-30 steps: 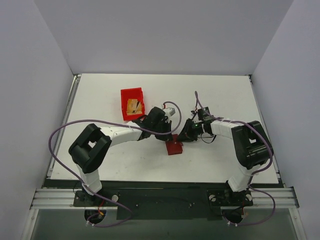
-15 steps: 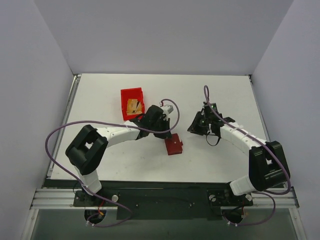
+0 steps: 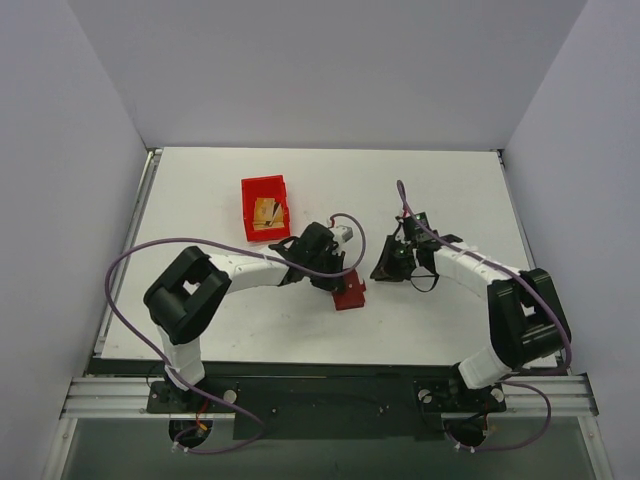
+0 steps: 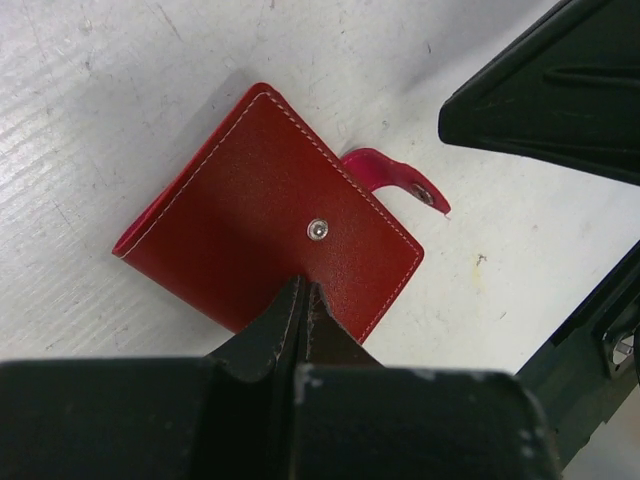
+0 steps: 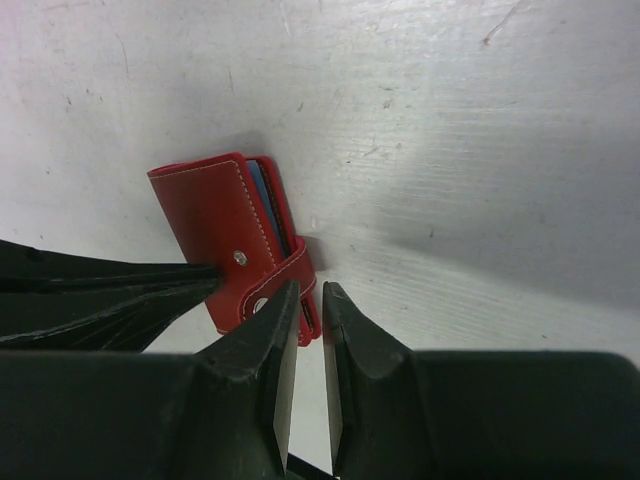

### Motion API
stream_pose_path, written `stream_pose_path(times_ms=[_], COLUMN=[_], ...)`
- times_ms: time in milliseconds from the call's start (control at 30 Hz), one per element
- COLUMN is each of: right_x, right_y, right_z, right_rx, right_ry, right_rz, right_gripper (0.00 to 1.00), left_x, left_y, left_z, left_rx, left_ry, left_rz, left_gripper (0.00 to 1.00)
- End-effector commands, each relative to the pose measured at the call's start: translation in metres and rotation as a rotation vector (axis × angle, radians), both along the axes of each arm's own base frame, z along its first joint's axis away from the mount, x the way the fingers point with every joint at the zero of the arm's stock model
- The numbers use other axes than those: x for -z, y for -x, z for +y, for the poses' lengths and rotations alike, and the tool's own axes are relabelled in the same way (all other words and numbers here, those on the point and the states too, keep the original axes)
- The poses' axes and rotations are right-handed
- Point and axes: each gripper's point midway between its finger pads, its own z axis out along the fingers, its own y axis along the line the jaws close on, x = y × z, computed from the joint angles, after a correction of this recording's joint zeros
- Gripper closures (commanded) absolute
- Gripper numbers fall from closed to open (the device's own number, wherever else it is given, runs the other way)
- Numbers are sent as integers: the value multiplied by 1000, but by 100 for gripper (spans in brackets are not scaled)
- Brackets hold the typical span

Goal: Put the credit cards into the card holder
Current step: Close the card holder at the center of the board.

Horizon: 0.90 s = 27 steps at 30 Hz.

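Observation:
The dark red card holder lies folded shut on the white table. In the left wrist view its snap tab sticks out loose past the far edge. My left gripper is shut, its tips resting on the holder's cover just below the snap stud. My right gripper stands just right of the holder, jaws a narrow gap apart with nothing between them. A blue slot edge shows. Gold-tan credit cards lie in the red bin.
The bright red open-topped bin stands at the back left of the holder, close behind my left arm. My right arm reaches in from the right, trailing a purple cable. A metal rail runs along the table's left edge.
My right gripper drew back to the right from the card holder, then came back close beside it. My left gripper stayed at the holder, shifting slightly. The holder has barely moved.

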Motion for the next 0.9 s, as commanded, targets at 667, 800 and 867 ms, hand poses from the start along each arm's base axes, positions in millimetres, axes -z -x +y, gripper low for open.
stream_pose_path(times_ms=[667, 800, 867], right_x=[-6, -4, -2], right_y=[12, 9, 9], right_z=[56, 58, 59], right_rx=[-190, -189, -191], right_ry=[-163, -161, -161], right_rz=[37, 40, 45], right_gripper=[91, 91, 91], left_x=[18, 19, 19], left_y=[9, 10, 10], left_z=[10, 10, 10], left_rx=[-1, 2, 3], left_ry=[-34, -37, -36], left_rz=[21, 22, 23], left_gripper=[100, 100, 100])
